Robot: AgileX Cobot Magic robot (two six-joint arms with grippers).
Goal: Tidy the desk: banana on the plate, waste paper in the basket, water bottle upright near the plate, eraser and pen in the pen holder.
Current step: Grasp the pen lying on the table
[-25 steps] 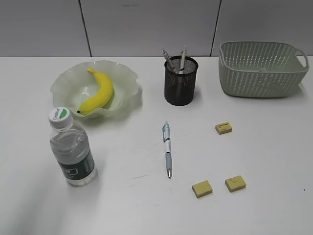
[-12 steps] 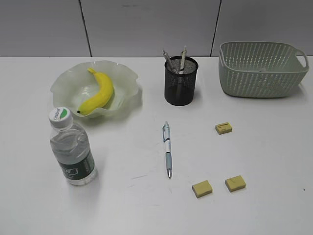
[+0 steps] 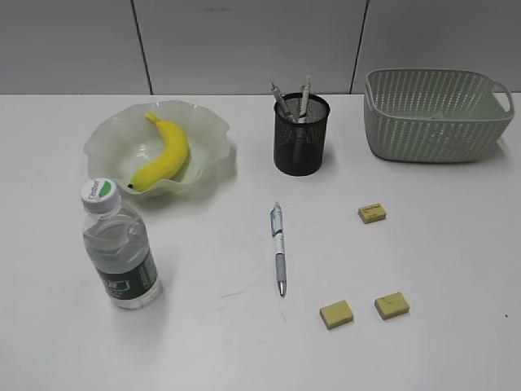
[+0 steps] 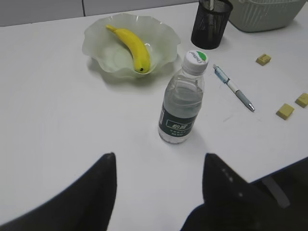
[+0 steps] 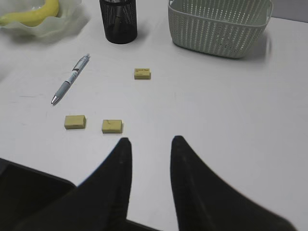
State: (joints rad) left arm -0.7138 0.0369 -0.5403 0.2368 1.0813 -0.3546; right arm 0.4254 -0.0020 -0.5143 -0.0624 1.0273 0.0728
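The banana (image 3: 165,153) lies in the plate (image 3: 207,130) at the back left of the desk (image 3: 203,342). The water bottle (image 3: 119,248) stands upright in front of the plate. A pen (image 3: 279,247) lies flat mid-desk. Three yellow erasers (image 3: 372,213) (image 3: 336,314) (image 3: 392,305) lie to its right. The pen holder (image 3: 300,135) holds two pens. The basket (image 3: 435,114) stands back right. No waste paper shows. My left gripper (image 4: 159,161) is open and empty, short of the bottle (image 4: 183,103). My right gripper (image 5: 151,142) is open and empty, near the erasers (image 5: 112,126).
The desk's front edge shows in both wrist views, with dark floor below. A grey panelled wall (image 3: 244,41) runs behind the desk. Neither arm shows in the exterior view.
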